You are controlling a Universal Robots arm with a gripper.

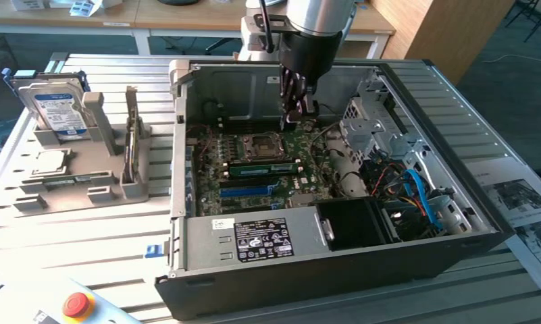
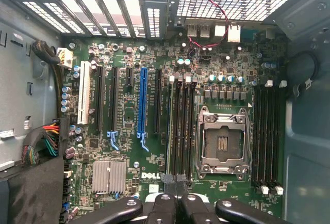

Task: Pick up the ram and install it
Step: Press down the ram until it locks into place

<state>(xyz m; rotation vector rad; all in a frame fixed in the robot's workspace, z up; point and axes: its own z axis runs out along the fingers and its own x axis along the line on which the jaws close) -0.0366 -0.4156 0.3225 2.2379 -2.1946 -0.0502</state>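
Inside the open case (image 1: 252,81), the gripper (image 1: 291,120) hangs over the motherboard (image 2: 129,111), fingertips (image 2: 169,184) pressed together with nothing between them. The ram (image 1: 263,169) (green face toward the exterior camera) stands on edge in a slot between the CPU socket (image 1: 256,144) and the blue slot (image 1: 252,191), apart from the gripper. A hard drive (image 1: 56,108) stands outside the case, at the exterior view's left.

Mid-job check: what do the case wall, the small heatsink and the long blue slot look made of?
Case wall: bare sheet metal, matt grey, likely steel. Heatsink: finned silver metal, probably aluminium. Blue slot: moulded plastic, evenly coloured, slightly glossy.
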